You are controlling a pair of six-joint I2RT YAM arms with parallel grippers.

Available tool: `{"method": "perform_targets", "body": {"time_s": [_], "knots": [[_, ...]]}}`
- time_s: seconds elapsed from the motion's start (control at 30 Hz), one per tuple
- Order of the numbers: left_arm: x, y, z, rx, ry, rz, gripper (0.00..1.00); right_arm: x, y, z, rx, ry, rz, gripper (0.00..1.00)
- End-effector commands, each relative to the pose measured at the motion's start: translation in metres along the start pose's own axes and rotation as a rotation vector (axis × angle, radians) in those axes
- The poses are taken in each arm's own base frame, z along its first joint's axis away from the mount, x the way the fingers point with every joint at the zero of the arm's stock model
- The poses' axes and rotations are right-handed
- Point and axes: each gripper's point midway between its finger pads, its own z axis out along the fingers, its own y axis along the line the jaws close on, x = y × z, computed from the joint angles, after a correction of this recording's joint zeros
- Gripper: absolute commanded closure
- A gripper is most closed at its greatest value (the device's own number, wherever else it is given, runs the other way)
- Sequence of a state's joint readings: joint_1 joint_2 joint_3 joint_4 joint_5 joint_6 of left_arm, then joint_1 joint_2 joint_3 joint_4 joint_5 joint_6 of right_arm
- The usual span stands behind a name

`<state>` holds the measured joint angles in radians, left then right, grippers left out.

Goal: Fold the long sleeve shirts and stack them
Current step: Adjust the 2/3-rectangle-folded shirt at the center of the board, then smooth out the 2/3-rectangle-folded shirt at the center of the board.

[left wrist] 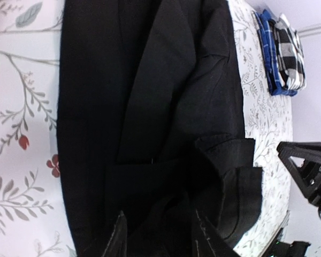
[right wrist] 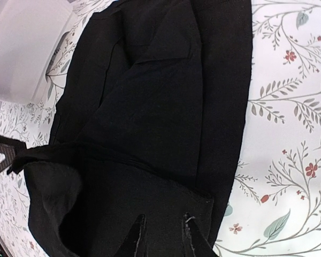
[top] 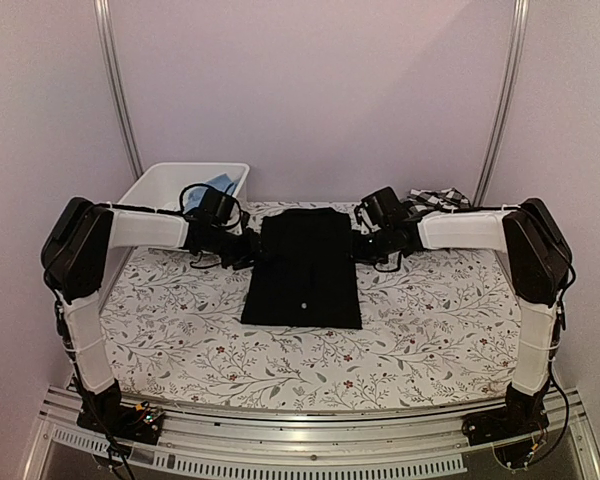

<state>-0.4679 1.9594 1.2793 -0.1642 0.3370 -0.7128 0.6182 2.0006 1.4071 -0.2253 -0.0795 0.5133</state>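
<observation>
Left claw (left wrist: pixel 159 217), seen parted, and right claw (right wrist: pixel 163 219), whose grip cannot be told, are placed at the side edges of the black shirt (top: pixel 302 270), laid mid-worktop (top: pixel 430 330), long axis near-to-far, equally near both arms.

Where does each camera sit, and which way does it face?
Top: above, behind the arms, looking down at table and black shirt; both arms show.
Left wrist: faces across the black shirt toward the checked shirts; own jaws show.
Right wrist: faces across it toward the white bin; own jaws show.
All share the black shirt.
</observation>
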Motion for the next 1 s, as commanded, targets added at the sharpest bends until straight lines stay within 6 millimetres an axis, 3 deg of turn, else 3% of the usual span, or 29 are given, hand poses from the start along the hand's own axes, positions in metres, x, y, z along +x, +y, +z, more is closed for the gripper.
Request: {"method": "perform_targets", "body": {"time_s": [0.0,0.13,0.33,0.47,0.57,0.8,0.97], "knots": [[-0.02,0.013,-0.011,-0.042,-0.042,-0.001,0.52,-0.006,-0.008,-0.004,0.055,0.009,-0.044,0.76],[-0.018,0.014,-0.027,-0.061,-0.071,0.009,0.5,-0.002,0.006,-0.014,0.015,0.019,-0.065,0.73],[0.0,0.018,-0.05,-0.089,-0.088,0.018,0.5,0.02,0.073,-0.029,-0.088,0.025,-0.172,0.71],[0.017,0.001,-0.049,-0.03,-0.059,0.044,0.63,0.035,0.114,-0.028,-0.155,0.035,-0.214,0.75],[0.027,-0.01,-0.037,0.007,-0.022,0.052,0.74,0.042,0.13,-0.016,-0.195,0.057,-0.223,0.83],[0.022,-0.022,-0.011,0.049,-0.003,0.046,0.84,0.046,0.126,0.031,-0.175,0.1,-0.228,0.9],[0.01,-0.015,0.019,0.03,0.005,0.039,0.85,0.041,0.099,0.063,-0.131,0.119,-0.176,0.92]]}}
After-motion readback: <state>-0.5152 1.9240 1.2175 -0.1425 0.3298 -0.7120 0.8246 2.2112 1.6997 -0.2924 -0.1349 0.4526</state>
